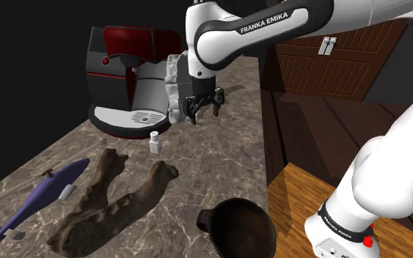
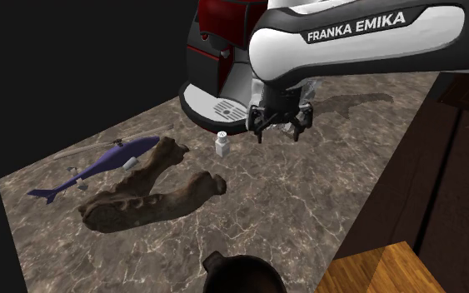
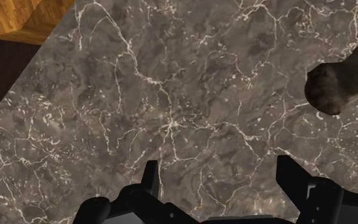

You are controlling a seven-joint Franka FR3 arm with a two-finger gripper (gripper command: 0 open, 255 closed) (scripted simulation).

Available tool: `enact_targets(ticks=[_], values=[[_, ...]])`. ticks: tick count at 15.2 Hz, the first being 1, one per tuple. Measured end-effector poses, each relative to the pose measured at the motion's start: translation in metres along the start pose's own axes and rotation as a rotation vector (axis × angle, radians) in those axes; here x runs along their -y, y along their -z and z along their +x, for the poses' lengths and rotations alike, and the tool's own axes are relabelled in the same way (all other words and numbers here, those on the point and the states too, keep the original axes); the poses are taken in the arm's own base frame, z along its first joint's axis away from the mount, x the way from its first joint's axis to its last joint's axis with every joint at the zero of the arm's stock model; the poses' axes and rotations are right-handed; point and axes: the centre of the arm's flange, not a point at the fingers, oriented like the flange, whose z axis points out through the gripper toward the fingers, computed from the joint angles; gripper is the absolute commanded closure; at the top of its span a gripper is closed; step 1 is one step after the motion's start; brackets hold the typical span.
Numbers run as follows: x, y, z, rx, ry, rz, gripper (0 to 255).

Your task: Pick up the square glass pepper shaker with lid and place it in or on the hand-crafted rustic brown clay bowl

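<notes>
The small clear shaker with a white lid (image 1: 155,141) (image 2: 222,144) stands upright on the marble counter, just in front of the coffee machine's base. My black gripper (image 1: 203,111) (image 2: 278,129) (image 3: 220,184) hangs open above the counter, off to the shoulder view's right of the shaker and higher than it. Nothing is between its fingers (image 3: 149,179); bare marble lies below them. The dark brown clay bowl (image 1: 230,207) (image 2: 242,271) with a side handle sits at the counter's near edge, empty.
A red and silver coffee machine (image 1: 131,80) (image 2: 224,58) stands behind the shaker. A big brown jawbone-shaped piece (image 1: 113,198) (image 2: 153,191) (image 3: 336,83) lies between shaker and bowl, and a blue toy helicopter (image 1: 43,194) (image 2: 99,166) at the left, beyond that piece. The wooden stand (image 1: 300,198) borders the counter.
</notes>
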Motion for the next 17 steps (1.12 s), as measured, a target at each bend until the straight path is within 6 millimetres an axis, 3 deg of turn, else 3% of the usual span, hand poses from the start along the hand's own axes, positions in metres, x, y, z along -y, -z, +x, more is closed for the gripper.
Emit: enact_targets(ticks=[12, 17], values=[[0.116, -0.067, 0.090, 0.056, -0.060, 0.021, 0], [0.154, -0.091, 0.122, 0.075, -0.080, 0.027, 0]])
